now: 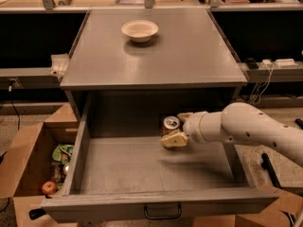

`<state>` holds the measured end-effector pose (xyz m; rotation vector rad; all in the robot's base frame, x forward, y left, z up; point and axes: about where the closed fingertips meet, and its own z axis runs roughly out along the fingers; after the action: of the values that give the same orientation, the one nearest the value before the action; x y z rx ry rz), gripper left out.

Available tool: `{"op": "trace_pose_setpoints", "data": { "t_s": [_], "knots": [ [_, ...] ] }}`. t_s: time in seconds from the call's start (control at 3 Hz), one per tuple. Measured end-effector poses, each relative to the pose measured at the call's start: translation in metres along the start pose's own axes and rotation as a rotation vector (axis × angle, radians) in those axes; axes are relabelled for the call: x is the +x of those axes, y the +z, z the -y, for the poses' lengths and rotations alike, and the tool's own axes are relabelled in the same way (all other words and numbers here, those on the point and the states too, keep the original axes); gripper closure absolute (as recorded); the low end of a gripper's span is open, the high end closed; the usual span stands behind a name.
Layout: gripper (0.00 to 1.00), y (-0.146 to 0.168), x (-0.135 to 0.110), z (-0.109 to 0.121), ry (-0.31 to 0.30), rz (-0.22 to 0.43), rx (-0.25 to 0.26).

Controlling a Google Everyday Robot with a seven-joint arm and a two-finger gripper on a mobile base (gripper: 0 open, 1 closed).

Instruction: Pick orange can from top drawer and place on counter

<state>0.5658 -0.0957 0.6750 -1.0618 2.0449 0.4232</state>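
The orange can (pixel 170 124) stands upright at the back of the open top drawer (pixel 118 167), silver top showing. My gripper (pixel 178 127) reaches in from the right on a white arm. It is open, with one finger (pixel 173 139) in front of the can and the other behind it to the right. The can sits on the drawer floor between them. The grey counter (pixel 189 56) lies directly above the drawer.
A white bowl (pixel 139 30) sits near the counter's back. An open cardboard box (pixel 23 150) with an apple (pixel 49 187) and wrappers stands to the left of the drawer. Another box (pixel 265 216) is at the lower right. A cluttered shelf runs along the back.
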Motion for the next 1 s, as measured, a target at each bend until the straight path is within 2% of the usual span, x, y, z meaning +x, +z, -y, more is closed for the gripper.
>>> {"op": "trace_pose_setpoints", "data": {
  "t_s": [0.33,0.67,1.0],
  "knots": [
    [0.49,0.005,-0.003,0.001,-0.006,0.015,-0.005],
    [0.72,-0.004,-0.020,-0.001,-0.019,0.085,-0.032],
    [1.00,-0.076,-0.067,-0.003,-0.118,0.223,-0.022]
  ]
}}
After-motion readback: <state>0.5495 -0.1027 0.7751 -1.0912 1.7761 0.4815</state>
